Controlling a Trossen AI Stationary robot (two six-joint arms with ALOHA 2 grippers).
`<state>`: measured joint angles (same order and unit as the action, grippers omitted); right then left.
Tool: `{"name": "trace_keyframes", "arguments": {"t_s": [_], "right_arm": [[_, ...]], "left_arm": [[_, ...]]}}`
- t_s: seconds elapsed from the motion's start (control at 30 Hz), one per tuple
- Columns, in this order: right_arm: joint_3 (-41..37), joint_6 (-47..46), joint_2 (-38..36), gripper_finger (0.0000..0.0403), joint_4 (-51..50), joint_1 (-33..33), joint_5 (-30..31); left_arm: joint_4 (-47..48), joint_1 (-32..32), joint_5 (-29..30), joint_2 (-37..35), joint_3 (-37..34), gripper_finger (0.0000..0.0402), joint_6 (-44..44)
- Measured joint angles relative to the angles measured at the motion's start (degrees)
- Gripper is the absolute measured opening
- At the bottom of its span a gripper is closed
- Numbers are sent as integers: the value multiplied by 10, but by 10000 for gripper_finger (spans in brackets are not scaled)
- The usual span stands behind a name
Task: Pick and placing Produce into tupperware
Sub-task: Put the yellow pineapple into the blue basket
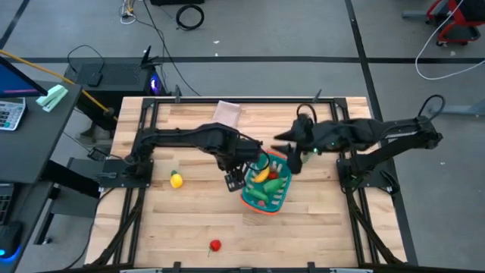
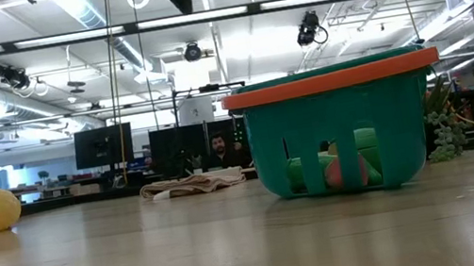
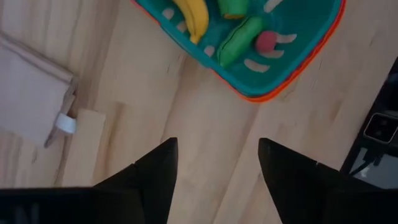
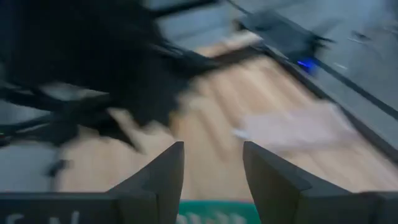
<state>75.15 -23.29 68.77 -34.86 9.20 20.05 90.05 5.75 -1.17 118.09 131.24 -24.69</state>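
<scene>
The teal basket (image 1: 267, 199) with an orange rim stands on the table right of the middle. It holds a yellow banana (image 3: 193, 17), a green pod (image 3: 239, 40) and a red ball (image 3: 266, 41). A yellow lemon (image 1: 176, 180) lies on the table to its left, and a red tomato (image 1: 215, 245) lies near the front edge. My left gripper (image 1: 235, 180) hangs open and empty above the table just left of the basket. My right gripper (image 1: 292, 161) is open and empty over the basket's far right corner. Its wrist view shows the basket's edge (image 4: 211, 214) below the fingers.
A flat beige folded cloth (image 1: 227, 114) lies at the table's far side; it also shows in the left wrist view (image 3: 28, 93). In the low view a small green plant (image 2: 442, 129) stands right of the basket (image 2: 341, 126). People sit in the room behind.
</scene>
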Motion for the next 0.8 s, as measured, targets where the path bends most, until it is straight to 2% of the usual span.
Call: {"name": "trace_keyframes", "arguments": {"t_s": [0.13,0.3,0.5,0.63,0.8], "right_arm": [[0,7,15,173,48,43,-11],[0,-23,37,173,26,76,-10],[0,-42,54,173,4,95,-11],[0,-41,56,173,7,101,-11],[0,-41,52,173,5,101,-11]], "left_arm": [[-1,13,1,3,-2,217,-10],[-1,35,-10,-7,-23,201,14],[0,50,-13,-53,-52,180,13],[-1,54,-11,-107,-97,172,-2],[-1,54,-10,-192,-201,176,-26]]}}
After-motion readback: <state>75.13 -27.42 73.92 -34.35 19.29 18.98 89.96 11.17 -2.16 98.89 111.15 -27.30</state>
